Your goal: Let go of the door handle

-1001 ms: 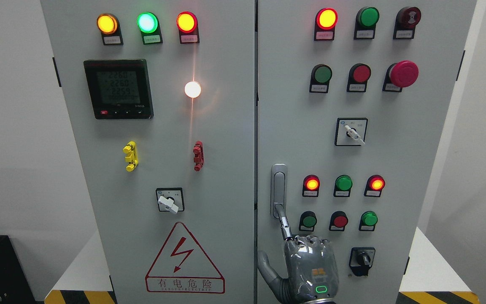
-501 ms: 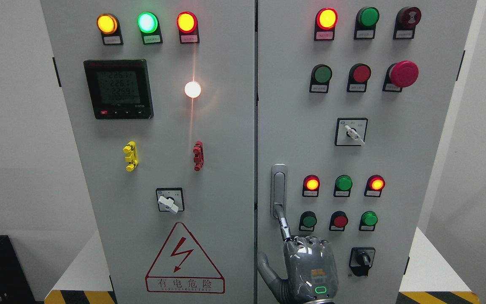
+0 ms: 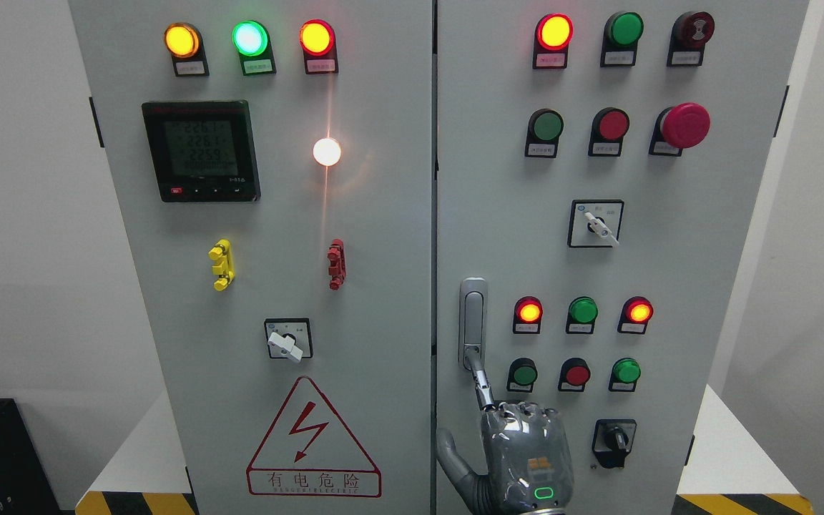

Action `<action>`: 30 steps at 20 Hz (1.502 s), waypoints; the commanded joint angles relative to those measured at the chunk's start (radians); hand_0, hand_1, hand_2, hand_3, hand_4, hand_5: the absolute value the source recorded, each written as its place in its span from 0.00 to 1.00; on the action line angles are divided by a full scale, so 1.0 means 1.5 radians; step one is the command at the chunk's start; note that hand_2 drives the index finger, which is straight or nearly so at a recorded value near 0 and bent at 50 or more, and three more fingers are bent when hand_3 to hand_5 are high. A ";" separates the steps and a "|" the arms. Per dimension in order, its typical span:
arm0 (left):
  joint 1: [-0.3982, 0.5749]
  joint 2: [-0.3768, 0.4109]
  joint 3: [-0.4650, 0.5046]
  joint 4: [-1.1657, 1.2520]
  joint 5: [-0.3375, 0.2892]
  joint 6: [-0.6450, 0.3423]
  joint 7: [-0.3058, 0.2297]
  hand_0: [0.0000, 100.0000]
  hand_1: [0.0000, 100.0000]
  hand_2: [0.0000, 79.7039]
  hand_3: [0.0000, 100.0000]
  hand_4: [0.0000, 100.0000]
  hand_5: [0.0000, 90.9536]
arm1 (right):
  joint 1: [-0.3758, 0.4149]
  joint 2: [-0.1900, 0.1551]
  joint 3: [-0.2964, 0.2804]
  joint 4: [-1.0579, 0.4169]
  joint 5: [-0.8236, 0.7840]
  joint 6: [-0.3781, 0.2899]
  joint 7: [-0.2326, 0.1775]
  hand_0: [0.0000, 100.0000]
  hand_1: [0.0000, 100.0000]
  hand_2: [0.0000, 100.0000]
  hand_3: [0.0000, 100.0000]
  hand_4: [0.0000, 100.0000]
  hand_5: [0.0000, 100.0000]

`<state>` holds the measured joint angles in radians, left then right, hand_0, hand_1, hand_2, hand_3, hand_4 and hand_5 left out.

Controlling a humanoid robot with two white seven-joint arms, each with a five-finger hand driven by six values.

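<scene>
Grey sheet-metal cabinet, two doors, both standing flush and closed at the centre seam. The door handle (image 3: 473, 318) is a silver upright bar on the right door (image 3: 669, 286), hard against that door's left edge, just beside the seam and left of the lower indicator lamps. The right hand (image 3: 523, 458) enters from the bottom edge, right of the middle, with its back to the camera. Its index finger (image 3: 482, 383) is extended upward and its tip meets the lower end of the handle; the remaining fingers are folded at the knuckles and the thumb lies low on the left. The hand is therefore not clamped round the bar, and whether the fingertip is hooked behind the handle cannot be told. The left hand is not in view. Judgement: the release step is only starting, with one point of contact made. The next move calls for drawing the fingertip back, away from the door face, to pull the handle out. Room is tight to the right, where a green button (image 3: 524, 373) sits near the finger and a black rotary switch (image 3: 614, 441) near the knuckles; a sideways move could brush either. Space is open below and towards the robot. The white desk (image 3: 727, 458) under the cabinet shows at the lower corners only.
</scene>
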<state>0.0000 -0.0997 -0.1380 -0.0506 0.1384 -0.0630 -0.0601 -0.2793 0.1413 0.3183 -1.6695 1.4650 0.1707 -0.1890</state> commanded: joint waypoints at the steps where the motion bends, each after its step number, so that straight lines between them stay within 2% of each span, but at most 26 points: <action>1: 0.013 0.000 0.000 0.000 0.000 0.000 0.000 0.12 0.56 0.00 0.00 0.00 0.00 | 0.003 0.000 -0.001 0.001 0.000 0.001 0.000 0.45 0.30 0.02 1.00 1.00 1.00; 30: 0.013 0.000 0.000 0.000 0.000 0.000 0.000 0.12 0.56 0.00 0.00 0.00 0.00 | 0.015 0.000 0.001 0.000 0.000 0.002 0.000 0.45 0.30 0.03 1.00 1.00 1.00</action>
<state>0.0000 -0.0997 -0.1378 -0.0506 0.1385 -0.0630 -0.0602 -0.2616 0.1411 0.3185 -1.6719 1.4650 0.1738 -0.1873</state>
